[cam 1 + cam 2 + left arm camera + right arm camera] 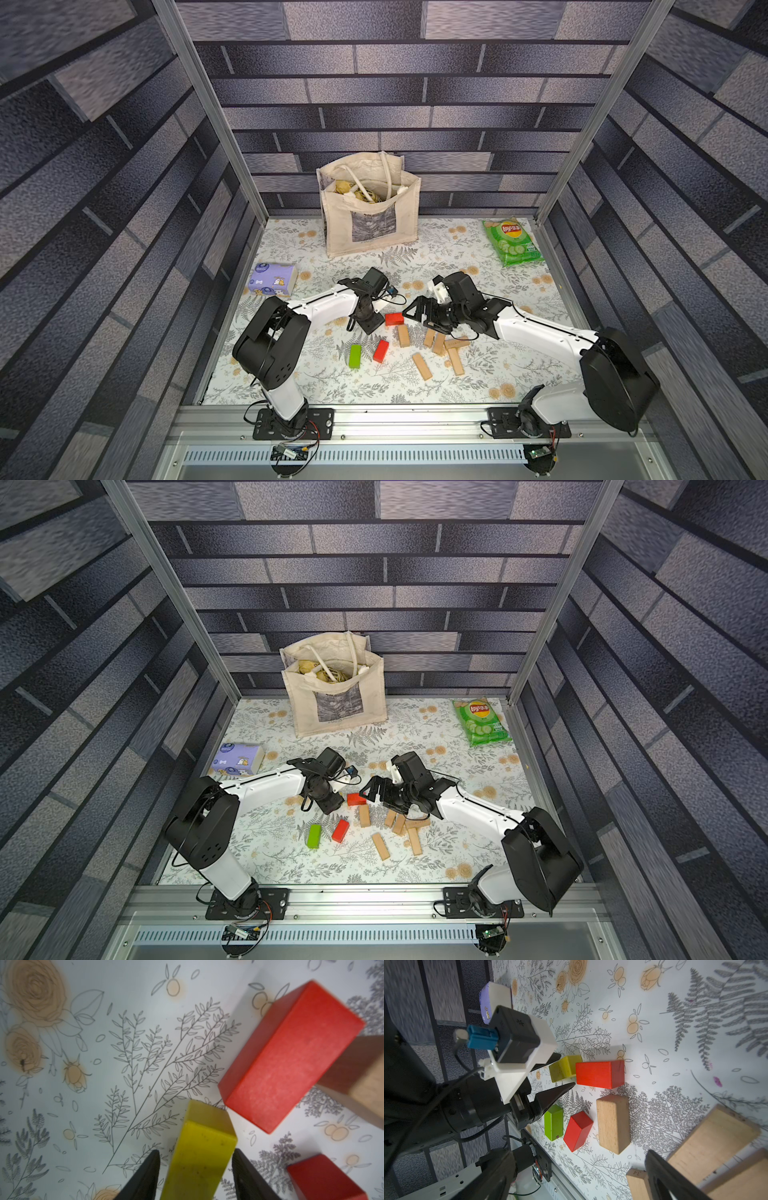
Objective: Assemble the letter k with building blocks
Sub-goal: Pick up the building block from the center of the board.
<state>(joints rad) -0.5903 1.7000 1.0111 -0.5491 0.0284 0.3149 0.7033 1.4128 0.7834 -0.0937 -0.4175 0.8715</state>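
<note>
Both wrist views show the left gripper (195,1152) with fingers apart, straddling the yellow block (563,1067). A sliver of table (83,1105) shows beside one finger, so it is not clamped. Both top views hide that block under the left arm (320,305). Red block (291,1057) lies just past the left gripper's tips, right beside the yellow block's far end, crowding it; contact cannot be told. Tan block (612,1123), second red block (577,1130) and green block (554,1122) lie off to one side of the left gripper. Right gripper (411,311) has jaws wide apart and empty, facing the left gripper across the red block. More tan blocks (440,345) lie beneath and behind it, and its own wrist view shows both fingers. Tote bag (370,216), chip bag (513,241) and tissue pack (272,280) sit well beyond both grippers.
</note>
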